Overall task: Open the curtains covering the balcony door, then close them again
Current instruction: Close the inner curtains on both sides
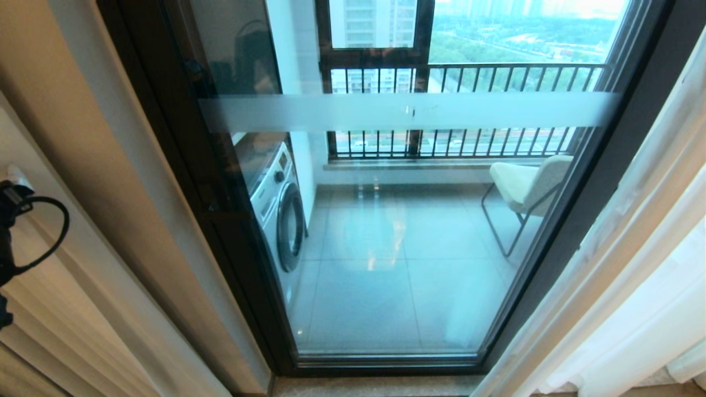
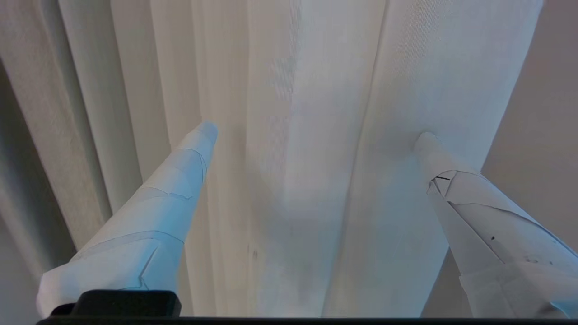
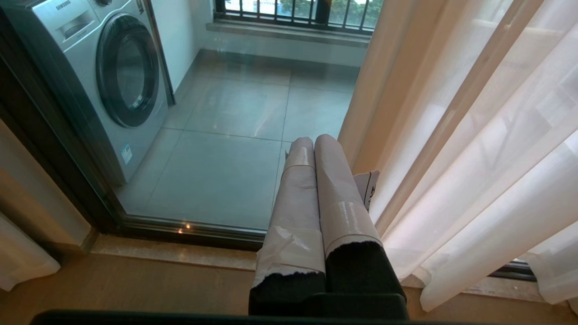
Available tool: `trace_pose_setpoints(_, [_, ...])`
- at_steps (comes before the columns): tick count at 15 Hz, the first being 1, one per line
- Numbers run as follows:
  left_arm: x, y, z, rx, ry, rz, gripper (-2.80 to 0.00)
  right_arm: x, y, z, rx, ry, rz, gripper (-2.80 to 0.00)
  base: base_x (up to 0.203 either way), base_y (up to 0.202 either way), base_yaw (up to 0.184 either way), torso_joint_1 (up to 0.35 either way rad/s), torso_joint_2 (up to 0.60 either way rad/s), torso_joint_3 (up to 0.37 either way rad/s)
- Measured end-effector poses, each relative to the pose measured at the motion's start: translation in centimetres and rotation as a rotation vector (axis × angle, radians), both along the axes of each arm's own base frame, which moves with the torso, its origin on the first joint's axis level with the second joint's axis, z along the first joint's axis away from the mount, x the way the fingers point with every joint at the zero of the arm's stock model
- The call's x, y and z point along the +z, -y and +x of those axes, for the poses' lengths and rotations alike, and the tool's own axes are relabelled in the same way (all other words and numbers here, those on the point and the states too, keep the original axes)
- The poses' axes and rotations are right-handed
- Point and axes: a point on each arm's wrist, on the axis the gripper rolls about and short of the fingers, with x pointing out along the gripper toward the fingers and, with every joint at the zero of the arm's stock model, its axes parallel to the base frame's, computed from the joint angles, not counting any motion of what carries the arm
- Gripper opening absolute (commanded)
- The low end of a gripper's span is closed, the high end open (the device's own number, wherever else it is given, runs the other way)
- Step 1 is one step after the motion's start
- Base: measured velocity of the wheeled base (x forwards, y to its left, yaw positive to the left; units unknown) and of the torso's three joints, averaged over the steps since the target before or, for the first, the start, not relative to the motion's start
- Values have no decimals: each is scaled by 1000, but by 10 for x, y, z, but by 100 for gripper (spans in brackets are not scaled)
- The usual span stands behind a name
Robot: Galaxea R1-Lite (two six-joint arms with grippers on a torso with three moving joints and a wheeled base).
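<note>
With the door (image 1: 408, 231) bare and the curtains (image 2: 316, 135) bunched at its sides, we judge closing begins: our left gripper (image 2: 316, 133), spread wide and empty against a fold, must pinch it and draw across; our right gripper (image 3: 314, 149) hangs pressed together, empty.

White tape wraps tapered fingers (image 2: 180, 176); black bases.
</note>
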Motion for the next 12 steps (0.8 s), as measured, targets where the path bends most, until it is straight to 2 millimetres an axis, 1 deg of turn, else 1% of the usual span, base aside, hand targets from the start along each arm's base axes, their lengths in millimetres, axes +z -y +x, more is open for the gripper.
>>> trace_pose_setpoints(5, [0,-4,8,-21,7,14,0,0,0,0,-1,0,0,-280,0,0,0,0,0,0])
trace_pose_setpoints(9, [8,-8,15,-47,34,40,0,0,0,0,-1,0,0,-280,0,0,0,0,0,0])
trace_pose_setpoints(12, [9,-9,18,-49,41,48,0,0,0,0,-1,0,0,-280,0,0,0,0,0,0])
